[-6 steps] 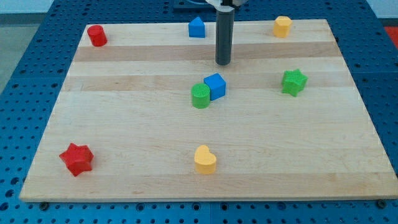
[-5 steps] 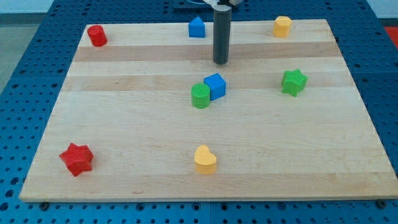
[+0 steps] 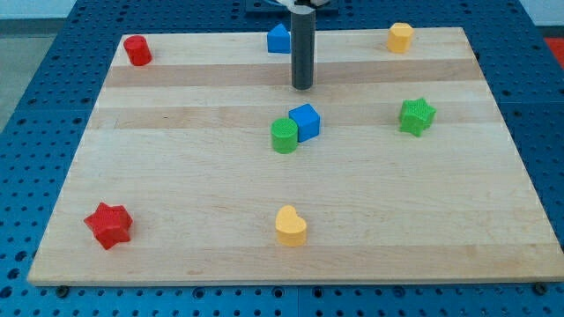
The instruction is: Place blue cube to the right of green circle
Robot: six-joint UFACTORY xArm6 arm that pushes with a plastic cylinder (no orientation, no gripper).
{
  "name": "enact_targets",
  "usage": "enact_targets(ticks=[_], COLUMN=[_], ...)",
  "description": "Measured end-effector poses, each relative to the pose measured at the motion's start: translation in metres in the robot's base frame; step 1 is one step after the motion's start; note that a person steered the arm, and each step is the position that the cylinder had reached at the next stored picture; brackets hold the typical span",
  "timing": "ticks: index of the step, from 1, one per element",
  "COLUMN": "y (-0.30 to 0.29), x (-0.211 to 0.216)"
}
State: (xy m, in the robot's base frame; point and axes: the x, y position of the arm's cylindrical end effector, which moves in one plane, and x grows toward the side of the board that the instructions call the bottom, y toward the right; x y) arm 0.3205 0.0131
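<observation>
The blue cube (image 3: 305,121) sits near the middle of the wooden board, touching the green circle (image 3: 284,136) on that block's upper right side. My tip (image 3: 302,87) is above the two blocks in the view, a short way toward the view's top from the blue cube and apart from it. The dark rod rises from the tip to the view's top edge.
A second blue block (image 3: 278,39) sits at the top, just left of the rod. A yellow block (image 3: 400,37) is top right, a red block (image 3: 137,50) top left, a green star (image 3: 417,116) right, a red star (image 3: 108,224) bottom left, a yellow heart (image 3: 290,226) bottom middle.
My tip has slid a little to the view's left and slightly up, away from the blue cube. No block has moved.
</observation>
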Motion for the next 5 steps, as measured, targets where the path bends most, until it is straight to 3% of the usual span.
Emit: enact_targets(ticks=[3, 5], y=[0.010, -0.014], x=[0.016, 0.056])
